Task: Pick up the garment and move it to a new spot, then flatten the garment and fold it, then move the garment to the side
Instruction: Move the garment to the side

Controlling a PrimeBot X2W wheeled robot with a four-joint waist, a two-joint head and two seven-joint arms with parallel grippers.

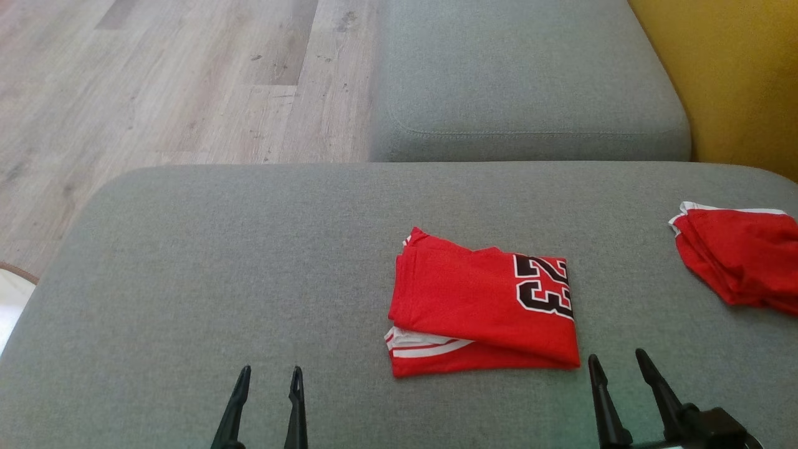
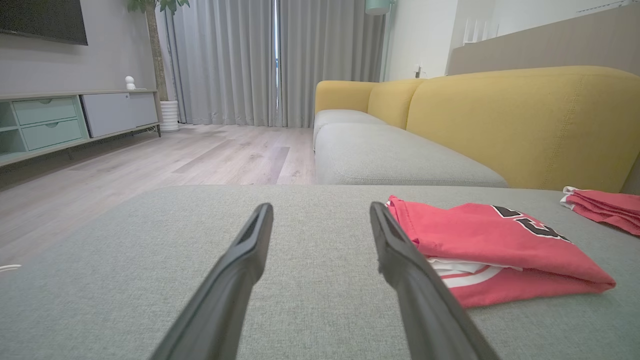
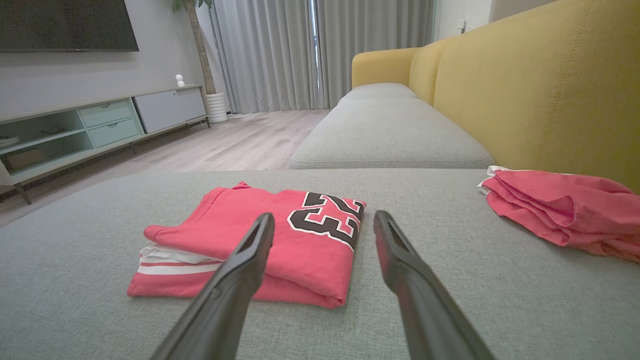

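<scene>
**Item under inspection:** the red jersey (image 1: 480, 305), black-and-white number 23 uppermost. It lies on the grey sofa seat cushion (image 1: 218, 249) as a compact rectangle several layers deep, with a white-striped hem showing at its near-left corner. The edges are roughly aligned. The top layer sits flat apart from a slight ridge towards its far edge.

**Left gripper (image 1: 271, 371):** on the near side of the jersey and off to its left, well apart from it. Its fingers are spread wide with nothing between them.

**Right gripper (image 1: 617, 355):** just beside the jersey's near-right corner, apparently clear of the cloth in the head view. Its fingers are likewise wide and empty.

**Other items:** a second red garment (image 1: 735, 262), white-trimmed and more loosely gathered, lies well to the right of the jersey, close to the yellow backrest (image 1: 735, 75). Wooden floor (image 1: 156, 81) shows beyond the jersey to the far left.

**Assessment of progress:** judging by the jersey's tidy folded state, the pick-up, relocation, flattening and folding all appear complete. One step is outstanding — moving it to the side. The jersey sits near the middle of the cushion, so I judge it not yet set aside.

**Note on the next move:** the right gripper looks the better placed to take it. The grip would need to catch every layer at once — a hold on the top layer alone would likely open the fold.
</scene>
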